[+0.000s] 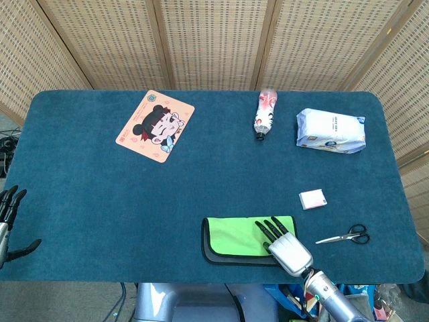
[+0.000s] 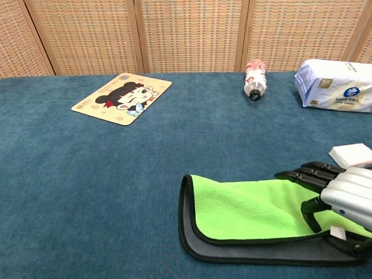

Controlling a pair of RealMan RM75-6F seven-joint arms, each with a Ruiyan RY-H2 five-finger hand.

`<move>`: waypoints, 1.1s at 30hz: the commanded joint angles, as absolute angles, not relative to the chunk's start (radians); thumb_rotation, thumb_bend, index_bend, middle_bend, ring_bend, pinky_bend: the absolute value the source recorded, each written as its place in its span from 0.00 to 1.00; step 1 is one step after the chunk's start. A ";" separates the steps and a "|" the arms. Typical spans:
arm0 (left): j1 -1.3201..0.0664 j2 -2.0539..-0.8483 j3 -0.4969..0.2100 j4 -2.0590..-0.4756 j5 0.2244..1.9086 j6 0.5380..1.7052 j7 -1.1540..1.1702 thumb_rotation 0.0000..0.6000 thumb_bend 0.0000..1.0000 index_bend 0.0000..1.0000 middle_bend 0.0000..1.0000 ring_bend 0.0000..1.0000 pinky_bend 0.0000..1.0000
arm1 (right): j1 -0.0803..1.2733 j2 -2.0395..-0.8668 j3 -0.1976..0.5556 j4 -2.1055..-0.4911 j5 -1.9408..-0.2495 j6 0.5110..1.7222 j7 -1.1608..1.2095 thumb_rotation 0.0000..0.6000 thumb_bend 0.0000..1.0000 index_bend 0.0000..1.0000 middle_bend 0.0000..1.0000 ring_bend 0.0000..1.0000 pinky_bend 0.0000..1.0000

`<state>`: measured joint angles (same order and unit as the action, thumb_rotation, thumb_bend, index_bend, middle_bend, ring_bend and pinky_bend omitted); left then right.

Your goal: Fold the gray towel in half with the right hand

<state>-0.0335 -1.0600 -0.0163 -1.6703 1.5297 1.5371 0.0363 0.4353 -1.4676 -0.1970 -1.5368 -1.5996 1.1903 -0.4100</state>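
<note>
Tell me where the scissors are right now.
In the head view, the scissors lie near the table's front right, right of the towel and below the small white pad.
</note>
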 commanded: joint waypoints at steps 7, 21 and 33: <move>-0.033 -1.060 -0.016 -1.670 1.530 1.536 0.035 1.00 0.17 0.00 0.00 0.00 0.00 | 0.417 -1.461 -0.208 -1.518 -1.638 1.188 -0.403 1.00 0.55 0.60 0.00 0.00 0.00; -0.033 -1.060 -0.016 -1.670 1.531 1.536 0.034 1.00 0.17 0.00 0.00 0.00 0.00 | 0.399 -1.456 -0.210 -1.503 -1.670 1.166 -0.408 1.00 0.38 0.21 0.00 0.00 0.00; -0.031 -1.058 -0.017 -1.669 1.531 1.541 0.028 1.00 0.17 0.00 0.00 0.00 0.00 | 0.403 -1.423 -0.194 -1.583 -1.741 1.218 -0.299 1.00 0.28 0.02 0.00 0.00 0.00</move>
<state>-0.0307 -1.0578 -0.0174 -1.6694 1.5312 1.5405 0.0278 0.3981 -1.4313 -0.1986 -1.5637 -1.7176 1.2017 -0.3221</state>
